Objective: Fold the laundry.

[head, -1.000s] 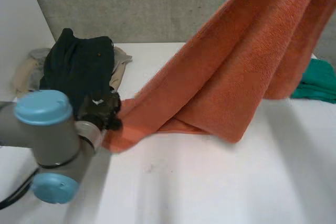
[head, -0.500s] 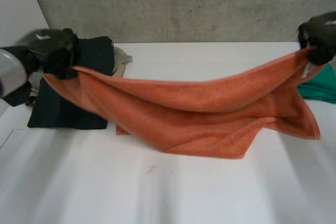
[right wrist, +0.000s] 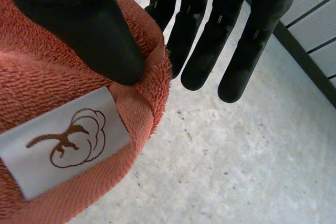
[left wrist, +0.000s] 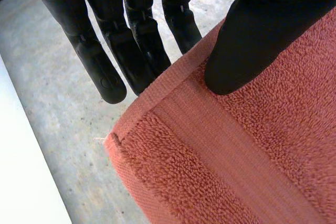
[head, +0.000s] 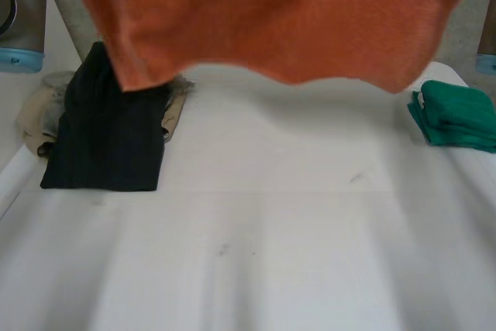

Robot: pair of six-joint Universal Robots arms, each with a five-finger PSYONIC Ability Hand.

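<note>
Two pinches hold the orange towel (head: 271, 13) above the table (head: 271, 253): our left hand (left wrist: 262, 30) clamps thumb to fingers near a corner, our right hand (right wrist: 73, 19) beside a white label (right wrist: 63, 142) bearing a brown cotton-boll drawing.

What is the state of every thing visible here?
orange towel: held up off the table, hanging between both hands.
left hand: pinching the towel's hem near a corner.
right hand: pinching the towel's edge beside its label.
dark garment: folded, flat on the table.
green cloth: folded, on the table.
beige cloth: crumpled, partly under the dark garment.
</note>
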